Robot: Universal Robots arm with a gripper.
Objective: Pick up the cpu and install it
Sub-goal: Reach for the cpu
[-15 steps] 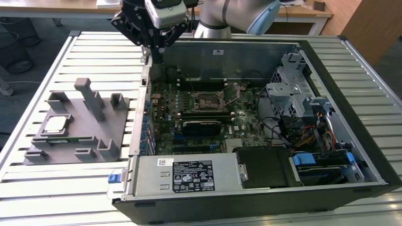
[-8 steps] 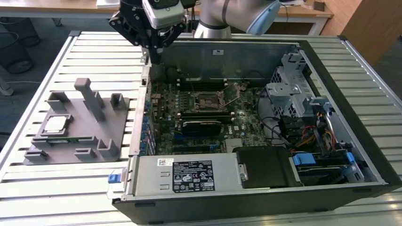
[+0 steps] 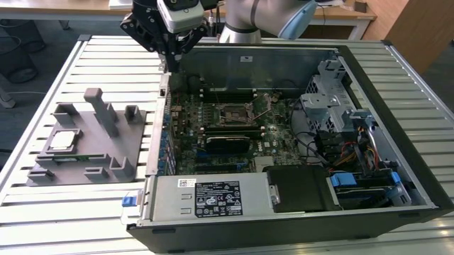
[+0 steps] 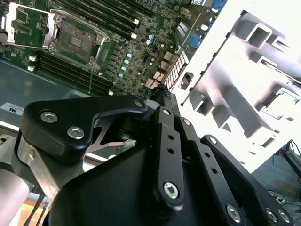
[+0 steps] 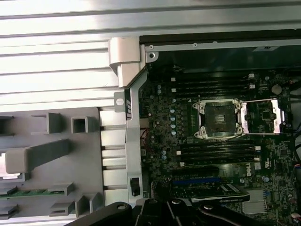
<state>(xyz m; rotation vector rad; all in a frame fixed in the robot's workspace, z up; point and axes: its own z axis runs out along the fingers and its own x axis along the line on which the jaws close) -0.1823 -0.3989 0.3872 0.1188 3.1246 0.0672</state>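
The cpu [image 3: 62,139], a small silvery square with a pale rim, lies flat in a recess of the grey tray [image 3: 85,133] at the exterior view's left. My gripper [image 3: 170,66] hangs well above the far left corner of the open computer case [image 3: 397,175], away from the cpu, with its fingers shut and nothing between them. In the second wrist view the gripper [image 4: 164,94] points down over the case's edge. The open socket [image 3: 237,112] sits mid-board with its metal frame flipped back, and it appears in both wrist views [image 5: 218,117] [image 4: 77,40].
The grey tray [image 5: 56,174] carries upright posts [image 3: 99,109] and a thin green memory strip [image 5: 28,193]. Dark memory slots [image 5: 216,153] flank the socket. A power supply [image 3: 209,197] and drive cages [image 3: 333,106] fill the case's near and right sides. All stand on a slatted metal table [image 3: 71,212].
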